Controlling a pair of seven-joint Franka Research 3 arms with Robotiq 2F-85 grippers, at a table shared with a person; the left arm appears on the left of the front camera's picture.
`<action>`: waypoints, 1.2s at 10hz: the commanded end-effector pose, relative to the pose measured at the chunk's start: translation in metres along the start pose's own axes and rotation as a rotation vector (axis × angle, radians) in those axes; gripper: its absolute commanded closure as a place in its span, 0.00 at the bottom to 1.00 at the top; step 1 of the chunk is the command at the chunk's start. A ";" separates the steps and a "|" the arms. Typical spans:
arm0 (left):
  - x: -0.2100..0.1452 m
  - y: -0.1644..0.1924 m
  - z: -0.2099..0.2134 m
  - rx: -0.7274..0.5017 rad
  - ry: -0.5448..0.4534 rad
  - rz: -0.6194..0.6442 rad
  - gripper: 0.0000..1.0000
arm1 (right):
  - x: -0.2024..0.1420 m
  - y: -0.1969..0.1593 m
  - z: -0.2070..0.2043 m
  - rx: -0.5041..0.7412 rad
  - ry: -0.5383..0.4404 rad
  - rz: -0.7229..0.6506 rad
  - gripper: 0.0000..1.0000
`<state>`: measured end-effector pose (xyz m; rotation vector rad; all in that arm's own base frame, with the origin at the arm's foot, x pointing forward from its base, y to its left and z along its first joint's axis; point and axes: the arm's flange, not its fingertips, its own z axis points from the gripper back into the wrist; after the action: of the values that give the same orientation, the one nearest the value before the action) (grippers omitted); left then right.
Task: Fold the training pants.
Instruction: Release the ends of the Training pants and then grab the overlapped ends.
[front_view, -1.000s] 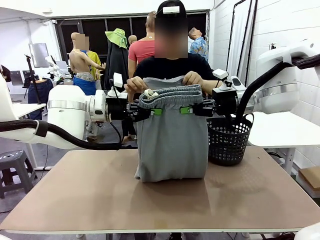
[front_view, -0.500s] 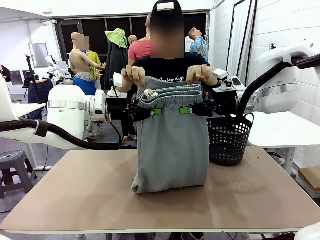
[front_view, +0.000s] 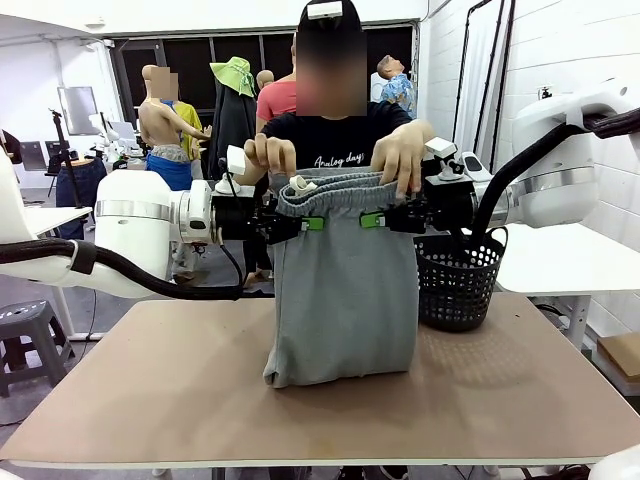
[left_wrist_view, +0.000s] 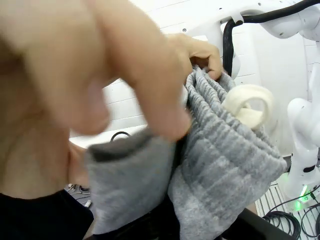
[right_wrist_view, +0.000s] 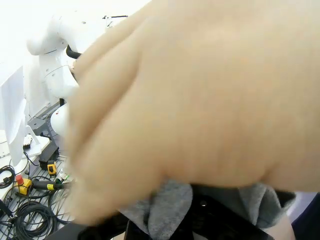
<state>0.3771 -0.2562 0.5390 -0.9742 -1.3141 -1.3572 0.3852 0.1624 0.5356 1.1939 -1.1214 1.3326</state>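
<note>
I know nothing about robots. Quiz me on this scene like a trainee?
1. True or false: the light grey jersey training pants hang clear of the brown tabletop.
2. What stands to the robot's right of the pants? A) black mesh basket B) cardboard box C) metal bucket
3. Fill in: the left gripper and right gripper both clamp the pants' elastic ____.
Key: 1 false, their lower end rests on it; 2 A; 3 waistband.

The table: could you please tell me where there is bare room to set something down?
Bare table left of the training pants and along the near edge. Crowded far right, where the black basket stands beside the pants.
</note>
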 end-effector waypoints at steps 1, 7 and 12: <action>0.000 -0.003 0.001 0.011 -0.035 -0.015 1.00 | 0.002 0.000 -0.002 0.000 -0.023 -0.002 1.00; 0.000 -0.003 0.001 0.011 -0.035 -0.015 1.00 | 0.002 0.000 -0.002 0.000 -0.023 -0.002 1.00; 0.000 -0.003 0.001 0.011 -0.035 -0.015 1.00 | 0.002 0.000 -0.002 0.000 -0.023 -0.002 1.00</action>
<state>0.3769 -0.2563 0.5389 -0.9746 -1.3137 -1.3579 0.3853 0.1622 0.5356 1.1936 -1.1216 1.3323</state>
